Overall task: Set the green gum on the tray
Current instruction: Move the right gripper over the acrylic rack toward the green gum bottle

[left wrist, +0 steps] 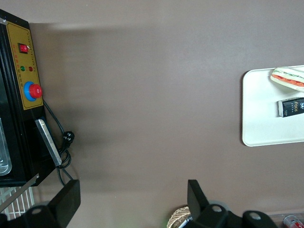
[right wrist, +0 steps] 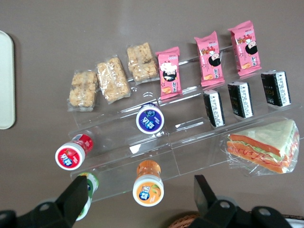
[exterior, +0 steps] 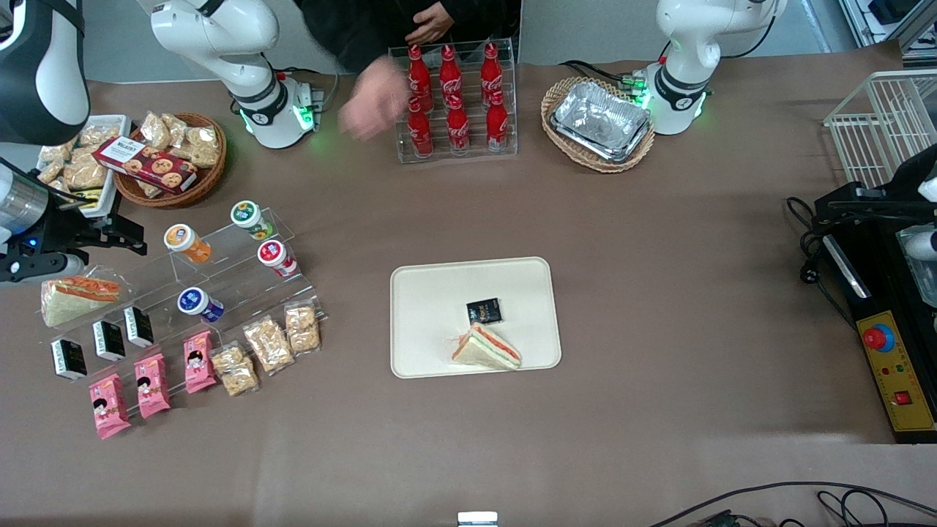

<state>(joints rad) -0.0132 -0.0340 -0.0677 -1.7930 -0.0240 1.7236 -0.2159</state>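
Hand (right wrist: 135,202) hovering open above acrylic rack (right wrist: 190,137); green gum (right wrist: 87,194) sitting on rack, partly under one finger (right wrist: 76,197), ungripped; tray (exterior: 432,307) well apart.

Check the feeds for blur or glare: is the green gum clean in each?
Front view: green gum sharp on the clear acrylic rack; only the person's hand is motion-blurred; the foil tray glints. Right wrist view: the open end effector has one finger hiding part of the gum; the rack shows faint reflections.
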